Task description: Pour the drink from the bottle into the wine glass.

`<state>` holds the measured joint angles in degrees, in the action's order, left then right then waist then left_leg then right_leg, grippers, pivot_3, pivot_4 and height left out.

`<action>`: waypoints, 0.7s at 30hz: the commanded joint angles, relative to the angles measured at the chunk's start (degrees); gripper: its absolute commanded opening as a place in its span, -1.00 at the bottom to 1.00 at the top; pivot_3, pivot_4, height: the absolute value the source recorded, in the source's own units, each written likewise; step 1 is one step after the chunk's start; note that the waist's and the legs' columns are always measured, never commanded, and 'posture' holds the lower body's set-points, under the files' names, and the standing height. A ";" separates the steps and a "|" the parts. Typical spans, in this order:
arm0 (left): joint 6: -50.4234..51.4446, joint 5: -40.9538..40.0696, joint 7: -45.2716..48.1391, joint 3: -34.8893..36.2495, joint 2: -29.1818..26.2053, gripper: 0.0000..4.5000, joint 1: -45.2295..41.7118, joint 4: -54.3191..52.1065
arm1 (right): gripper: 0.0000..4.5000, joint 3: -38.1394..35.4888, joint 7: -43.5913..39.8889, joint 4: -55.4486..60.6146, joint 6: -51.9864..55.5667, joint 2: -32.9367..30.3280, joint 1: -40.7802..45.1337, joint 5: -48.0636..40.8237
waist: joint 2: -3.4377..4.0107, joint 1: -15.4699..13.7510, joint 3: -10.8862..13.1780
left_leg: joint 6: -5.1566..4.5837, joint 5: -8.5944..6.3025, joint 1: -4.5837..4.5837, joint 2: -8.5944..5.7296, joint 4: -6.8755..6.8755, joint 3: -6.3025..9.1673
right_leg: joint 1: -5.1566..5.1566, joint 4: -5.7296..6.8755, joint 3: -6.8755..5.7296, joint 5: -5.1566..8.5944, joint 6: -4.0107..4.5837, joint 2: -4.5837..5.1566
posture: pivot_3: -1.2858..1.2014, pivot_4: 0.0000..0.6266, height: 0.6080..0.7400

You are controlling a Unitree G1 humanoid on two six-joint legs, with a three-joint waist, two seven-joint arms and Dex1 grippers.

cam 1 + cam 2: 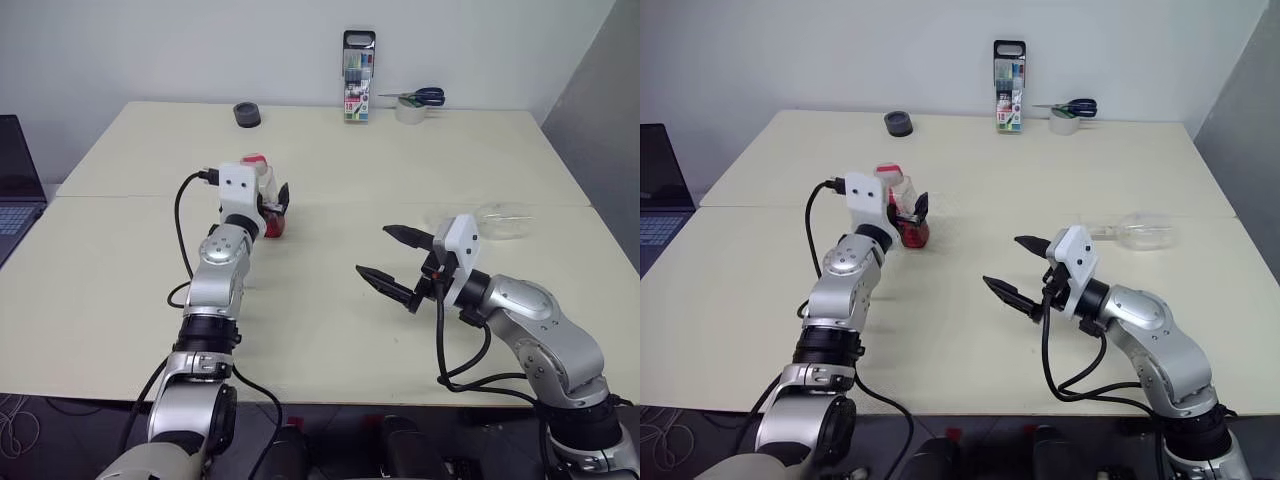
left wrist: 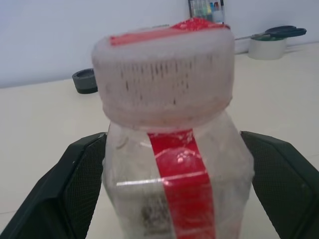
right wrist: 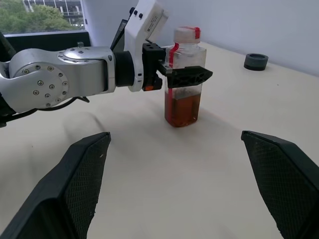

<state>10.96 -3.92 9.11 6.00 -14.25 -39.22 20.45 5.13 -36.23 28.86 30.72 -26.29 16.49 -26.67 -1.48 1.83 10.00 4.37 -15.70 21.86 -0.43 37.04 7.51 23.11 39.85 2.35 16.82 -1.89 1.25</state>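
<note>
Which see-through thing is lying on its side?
The wine glass, lying tipped over on the table by the right gripper. The bottle stands upright between the left gripper's fingers.

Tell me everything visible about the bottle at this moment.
The bottle is small, clear plastic, squarish, with a red-and-white cap and a red vertical label strip. It stands upright on the table, capped, reddish-brown drink filling its lower part. The left gripper brackets its upper body, a finger on either side, jaws wide; whether they press it I cannot tell.
</note>
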 commanded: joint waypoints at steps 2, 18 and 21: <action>-0.99 -0.21 0.18 0.70 -0.84 0.98 -2.75 0.82 | 1.00 -1.31 -1.67 2.24 0.61 -0.16 1.31 -3.49 | 0.00 0.00 0.00 | 0.00 0.00 0.00 0.00 0.00 0.01 | 0.01 0.00 -0.01 0.00 0.00 0.00 | 0.03 -0.52 1.00; -1.21 0.63 0.43 -0.37 -0.61 0.98 -4.78 3.24 | 1.00 -0.55 -2.55 2.60 1.14 -1.14 1.77 -4.35 | 0.00 0.00 0.00 | 0.02 0.01 0.02 0.00 0.01 0.02 | 0.01 0.01 -0.01 0.00 0.00 0.00 | 0.03 -0.52 1.00; -1.28 0.64 0.42 -0.45 -0.72 0.98 -4.94 3.50 | 1.00 -0.53 -2.58 2.45 1.02 -1.28 1.56 -4.08 | 0.00 0.00 0.00 | 0.02 0.01 0.02 0.00 0.01 0.01 | 0.01 0.01 -0.01 0.00 0.00 0.00 | 0.03 -0.52 1.00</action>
<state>10.84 -3.72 9.51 5.46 -14.35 -42.36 24.87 5.16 -38.64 29.05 32.07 -27.06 17.47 -30.38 -1.48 1.83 10.00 4.39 -15.69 21.87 -0.43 37.05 7.52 23.13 39.86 2.34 16.81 -1.90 1.26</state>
